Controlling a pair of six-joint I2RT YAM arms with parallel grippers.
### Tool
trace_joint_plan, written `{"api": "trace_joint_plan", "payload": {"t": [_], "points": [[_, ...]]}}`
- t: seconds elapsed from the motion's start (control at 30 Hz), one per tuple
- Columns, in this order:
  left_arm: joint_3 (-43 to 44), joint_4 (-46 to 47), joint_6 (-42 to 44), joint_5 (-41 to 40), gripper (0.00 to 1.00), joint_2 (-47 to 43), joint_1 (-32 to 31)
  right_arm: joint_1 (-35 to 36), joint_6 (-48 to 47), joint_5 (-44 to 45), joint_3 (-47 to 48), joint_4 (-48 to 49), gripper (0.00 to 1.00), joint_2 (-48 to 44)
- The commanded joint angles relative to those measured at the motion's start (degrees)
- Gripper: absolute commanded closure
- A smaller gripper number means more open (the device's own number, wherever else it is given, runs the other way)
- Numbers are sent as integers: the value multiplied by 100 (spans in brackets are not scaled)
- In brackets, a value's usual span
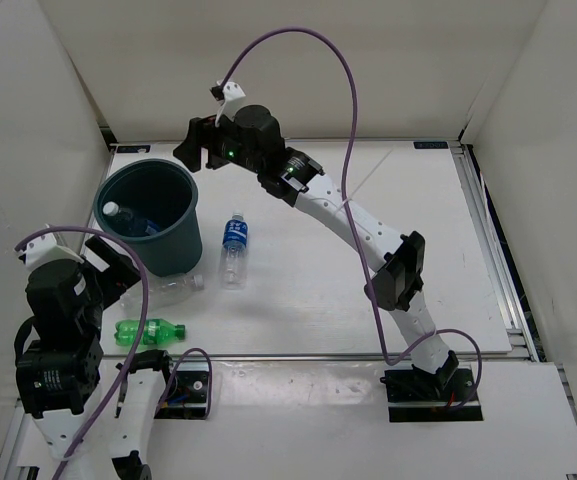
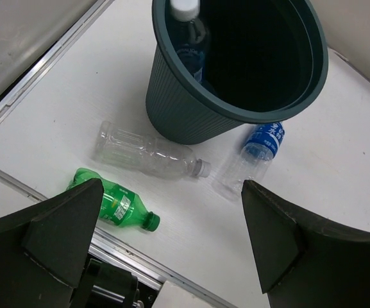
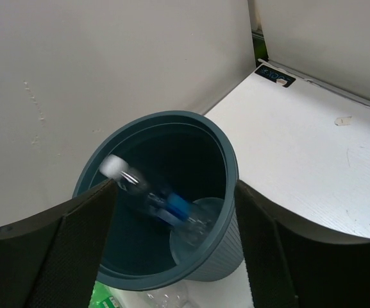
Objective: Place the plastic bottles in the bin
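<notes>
Plastic bottles (image 1: 234, 248) in four spots: three flat on the white table (image 1: 388, 200), one inside the round dark teal-grey plastic bin (image 1: 175, 255).

Bin upright at the far left of the table, finely ribbed on the outer wall, smooth at the rim, narrower toward the base.

Inside it, a clear bottle with blue label and white cap (image 2: 194, 45), leaning on the inner wall, long axis tilted, cap uppermost at the rim. Smeared with blur in the right wrist view.

Second clear blue-labelled bottle (image 2: 254, 154) on its side just right of the bin, long axis running near to far, cap end toward the far edge.

Plain clear ridged bottle (image 2: 146, 154) on its side at the near foot of the bin, touching or just beside it, cannot tell which. Long axis left to right, whitish cap pointing right toward the blue-labelled one.

Green translucent bottle (image 2: 114, 204) nearer again, by the table's near edge, roughly parallel to the plain one, green cap also pointing right.

Left gripper (image 2: 172, 192) raised at the near left, short of the bin, blunt black fingers (image 2: 63, 237) wide apart, nothing between.

Right gripper (image 3: 175, 189) raised near the bin's far rim, facing into its mouth, jaws spread, nothing held.
</notes>
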Motion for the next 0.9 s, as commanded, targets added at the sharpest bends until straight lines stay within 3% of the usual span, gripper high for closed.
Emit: {"api": "trace_joint_plan", "payload": {"t": [0.0, 0.07, 0.23, 0.57, 0.73, 0.87], "points": [[93, -115, 110, -103, 0, 74, -29, 5, -165, -42, 136, 111, 21, -262], [41, -115, 171, -103, 0, 74, -29, 5, -165, -42, 136, 111, 19, -262], [-20, -53, 225, -208, 0, 74, -29, 5, 28, 335, 75, 49, 0, -428], [-724, 324, 119, -85, 0, -216, -81, -961, 1513, 442, -812, -908, 0, -1140], [-970, 439, 66, -85, 0, -216, -81, -1409, 2021, -286, -1559, -1198, 0, -1281], [-970, 500, 5, -137, 0, -216, -81, -1542, 2305, -1489, -1850, -1348, 1, -730]]}}
